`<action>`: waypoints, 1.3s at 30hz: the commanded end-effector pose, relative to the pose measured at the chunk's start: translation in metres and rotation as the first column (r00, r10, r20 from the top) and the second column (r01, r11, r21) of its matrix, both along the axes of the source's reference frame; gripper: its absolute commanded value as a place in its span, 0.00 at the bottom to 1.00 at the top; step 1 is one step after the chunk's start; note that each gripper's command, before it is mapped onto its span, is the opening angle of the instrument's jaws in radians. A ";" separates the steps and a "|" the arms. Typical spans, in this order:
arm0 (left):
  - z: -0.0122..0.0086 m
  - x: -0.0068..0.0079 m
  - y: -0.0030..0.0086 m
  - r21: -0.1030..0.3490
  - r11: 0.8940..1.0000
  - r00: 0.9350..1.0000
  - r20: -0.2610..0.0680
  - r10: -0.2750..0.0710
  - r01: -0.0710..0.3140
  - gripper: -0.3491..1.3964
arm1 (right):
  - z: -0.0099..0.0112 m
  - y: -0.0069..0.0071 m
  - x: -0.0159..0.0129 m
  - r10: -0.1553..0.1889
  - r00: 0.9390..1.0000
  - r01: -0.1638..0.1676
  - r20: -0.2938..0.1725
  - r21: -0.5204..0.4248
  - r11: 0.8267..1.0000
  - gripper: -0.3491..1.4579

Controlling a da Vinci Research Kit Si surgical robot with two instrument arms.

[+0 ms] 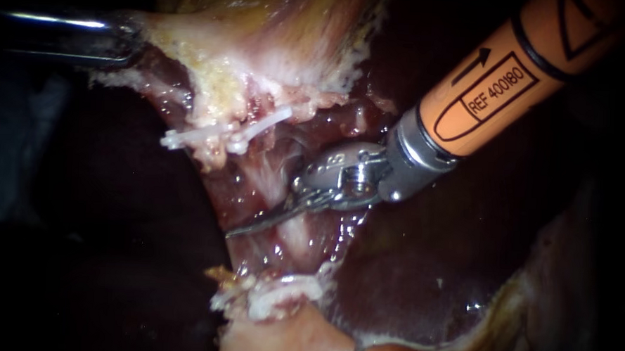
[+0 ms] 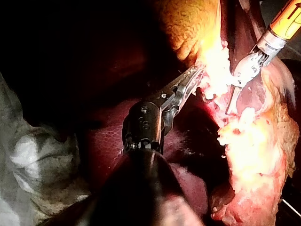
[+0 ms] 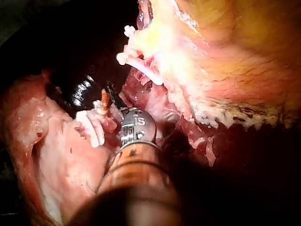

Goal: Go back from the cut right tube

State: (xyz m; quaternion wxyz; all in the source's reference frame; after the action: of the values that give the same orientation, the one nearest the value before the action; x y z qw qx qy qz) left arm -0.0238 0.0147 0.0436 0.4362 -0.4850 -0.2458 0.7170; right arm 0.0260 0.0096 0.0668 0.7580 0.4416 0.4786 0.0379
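**Left instrument** [image 1: 130,39]: The shaft enters from the left. In the endoscope view the jaw tips are buried in the pale edge of the gallbladder [image 1: 263,25] and cannot be traced. The left wrist view shows both jaws clamped on that edge, one on each side. Glare washes out the tissue at the tips.

**Upper clips** [image 1: 223,133]: White, lying across ragged pale tissue. They sit between the left jaws and the right instrument's wrist joint, touching neither.

**Cut tube end** [image 1: 220,273]: A short orange-brown stump, frayed at its free end. It lies just past the right instrument's tips, apart from them, and against the lower clips [image 1: 283,294]. The endoscope view does not settle which tube it is.

**Pale strand** [image 1: 280,185]: Runs under the right instrument's blades, from the upper clips toward the lower ones. Whether it is a tube cannot be told.

**Right instrument** [image 1: 236,230]: An orange shaft enters from the upper right. Its two thin blades lie together and grip nothing. In the right wrist view its own wrist joint hides them.

**Liver** [image 1: 421,272]: Dark and glossy, beneath the right instrument's shaft.
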 end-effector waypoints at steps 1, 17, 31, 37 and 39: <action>0.0000 0.0000 0.0000 0.000 1.000 1.000 0.000 0.000 0.000 0.00 | -0.0001 0.0000 0.0000 0.005 1.000 -0.005 -0.007 0.004 1.000 0.00; 0.0001 0.0001 0.0001 -0.001 1.000 1.000 -0.001 -0.001 0.001 0.00 | -0.0009 -0.0002 0.0005 0.235 0.972 -0.235 0.014 0.000 0.972 0.99; 0.0002 0.0003 0.0001 -0.001 1.000 1.000 -0.001 0.000 0.000 0.00 | -0.0063 -0.0005 -0.0089 0.351 0.912 -0.239 0.213 -0.418 0.876 0.99; 0.0002 0.0003 0.0001 -0.001 1.000 1.000 -0.001 0.000 0.000 0.00 | -0.0076 0.0008 -0.0134 0.379 0.896 -0.241 0.231 -0.465 0.852 0.99; 0.0003 0.0003 0.0001 -0.001 1.000 1.000 -0.001 0.000 0.000 0.00 | -0.0078 0.0010 -0.0143 0.384 0.893 -0.245 0.236 -0.463 0.852 0.99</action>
State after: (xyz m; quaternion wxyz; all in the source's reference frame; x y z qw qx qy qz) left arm -0.0236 0.0148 0.0438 0.4361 -0.4851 -0.2449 0.7173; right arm 0.0111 0.0107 0.0589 0.8867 0.1682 0.4105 0.1299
